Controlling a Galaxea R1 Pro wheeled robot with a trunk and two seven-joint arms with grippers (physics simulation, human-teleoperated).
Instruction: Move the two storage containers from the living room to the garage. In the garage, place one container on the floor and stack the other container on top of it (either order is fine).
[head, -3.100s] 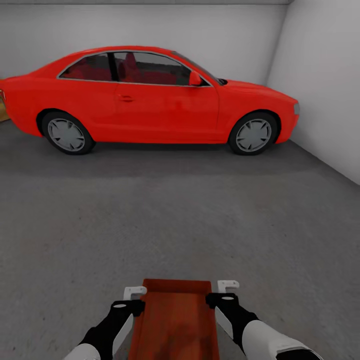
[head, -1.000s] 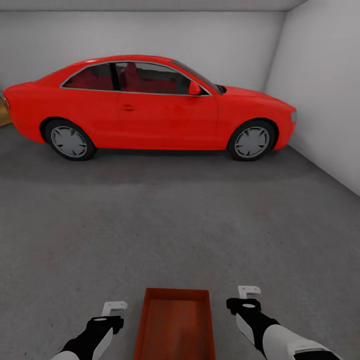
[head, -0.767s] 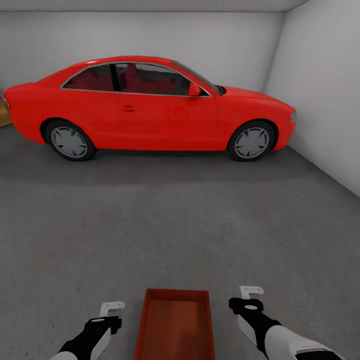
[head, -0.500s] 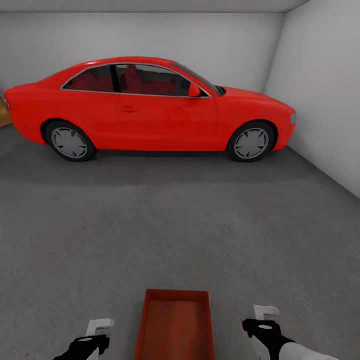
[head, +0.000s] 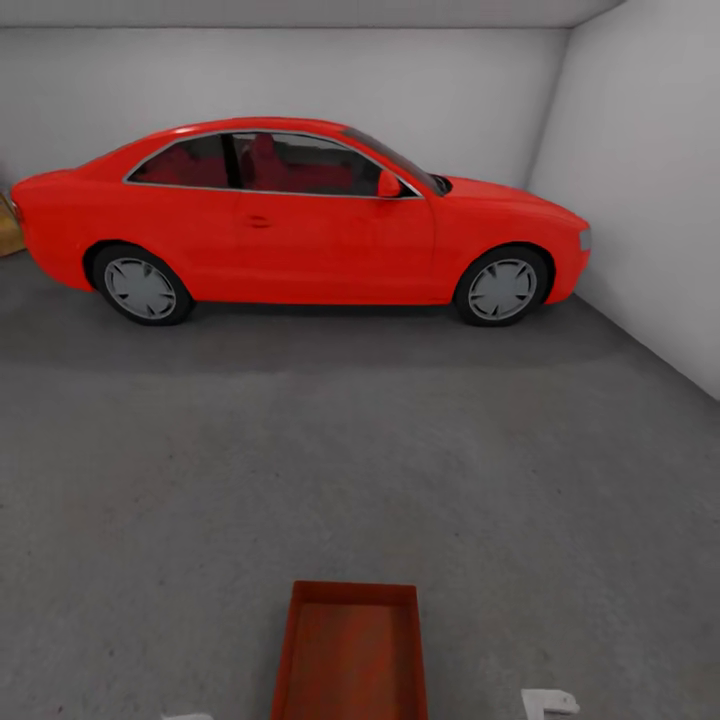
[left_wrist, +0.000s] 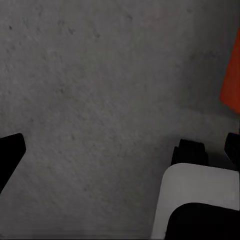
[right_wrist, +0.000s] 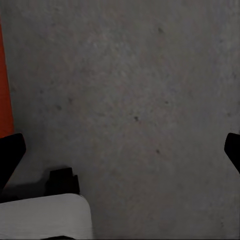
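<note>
Container: I see one red tray-like box (head: 350, 655) on the garage floor (head: 360, 450), bottom centre of the head frame, long axis pointing toward the car (head: 300, 215).

Left end effector (left_wrist: 122, 150): spread wide, empty, box edge beside it.

Right end effector (right_wrist: 122, 150): likewise released; probably equally near.

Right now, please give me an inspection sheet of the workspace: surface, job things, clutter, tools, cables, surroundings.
Surface: grey concrete floor, rough, mottled.
Job's things: one red-orange container rests on the floor, open side up, nothing inside; no container stacked on it.
Clutter: nothing seen.
Tools: left tool and right tool both open over bare floor, apart from the container, holding nothing.
Cables: nothing seen.
Surroundings: red car parked ahead, white walls.
</note>
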